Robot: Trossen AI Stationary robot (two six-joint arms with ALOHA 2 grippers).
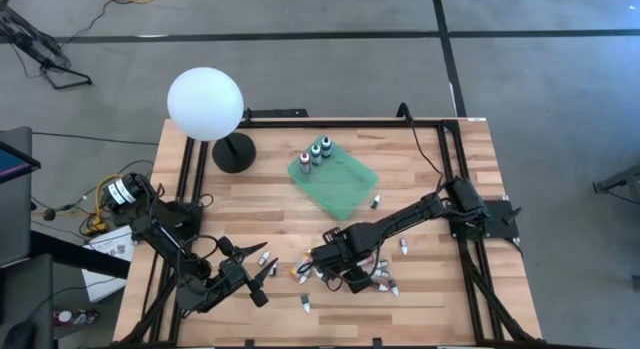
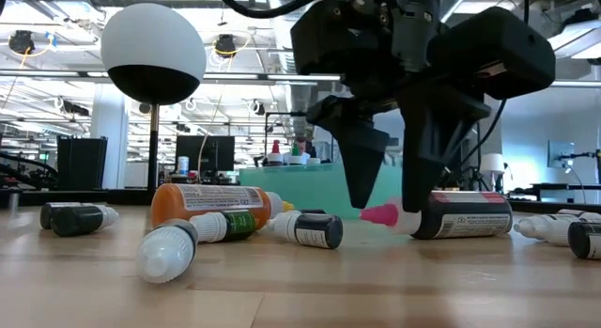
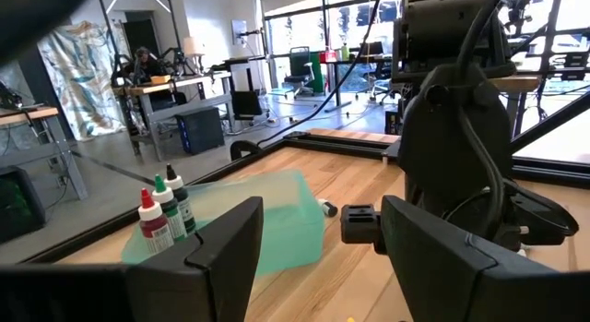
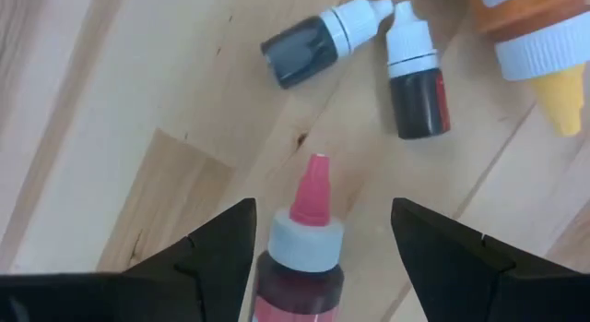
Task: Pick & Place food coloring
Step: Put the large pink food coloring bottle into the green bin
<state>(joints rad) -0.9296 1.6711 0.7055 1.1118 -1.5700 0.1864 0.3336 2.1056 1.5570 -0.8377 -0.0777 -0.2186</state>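
Note:
Several small food coloring bottles lie on their sides on the wooden table's near middle (image 1: pixel 330 272). My right gripper (image 4: pixel 323 207) is open and points down, its fingers on either side of a lying bottle with a pink tip and white collar (image 4: pixel 304 244), with gaps on both sides. In the low view this bottle (image 2: pixel 460 215) lies just below the finger tips. My left gripper (image 3: pixel 321 207) is open and hovers near the table's near left (image 1: pixel 262 277). Three bottles stand upright (image 1: pixel 317 152) in the green tray (image 1: pixel 345 189).
A white globe lamp (image 1: pixel 205 104) stands at the far left on a black base. An orange bottle with a yellow tip (image 2: pixel 207 201) and dark, white-capped bottles (image 4: pixel 318 41) lie close around my right gripper. More small bottles lie scattered toward the near right (image 1: pixel 385 284).

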